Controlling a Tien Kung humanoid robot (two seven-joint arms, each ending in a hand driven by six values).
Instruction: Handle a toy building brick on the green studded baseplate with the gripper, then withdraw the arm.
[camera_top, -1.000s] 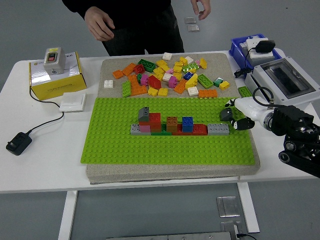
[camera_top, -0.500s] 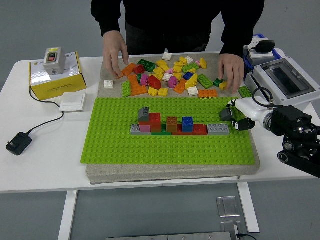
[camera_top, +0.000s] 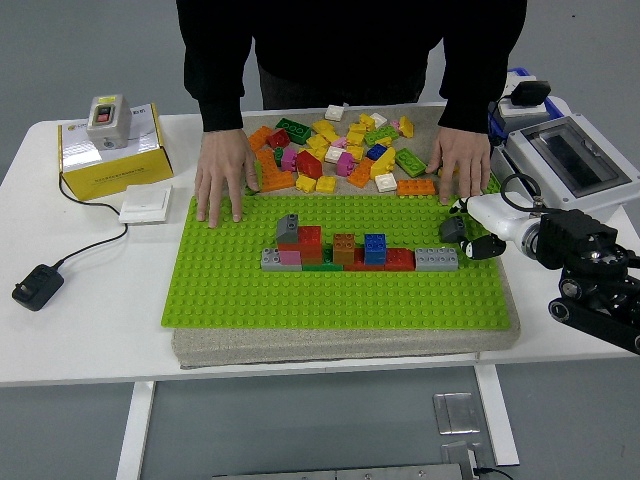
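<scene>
— Along the right edge of the green studded baseplate (camera_top: 340, 290), what is the right hand (camera_top: 468, 232) doing?

— It hovers beside the grey brick (camera_top: 437, 260) that ends the low row of red, blue, orange and grey toy bricks (camera_top: 345, 250). Its white and black fingers (camera_top: 484, 247) are curled; whether they hold anything, I cannot tell.

— Is there open room around it?

— The front half of the baseplate is bare studs, and so is the left end. Behind the row it is tighter: a person in a black top rests one hand (camera_top: 222, 182) on the plate's far left corner and the other hand (camera_top: 460, 165) on its far right corner, just behind the robot's hand. Loose coloured bricks (camera_top: 340, 150) lie on the grey mat (camera_top: 430, 120) between them.

— And compared with half a second ago?

— Both of the person's hands have come forward from the loose pile to the plate's far edge. The right hand has barely shifted.

— Elsewhere on the white surface (camera_top: 80, 300)?

— A yellow box (camera_top: 108, 150) at the far left, a black plug (camera_top: 38, 285) nearer.
</scene>
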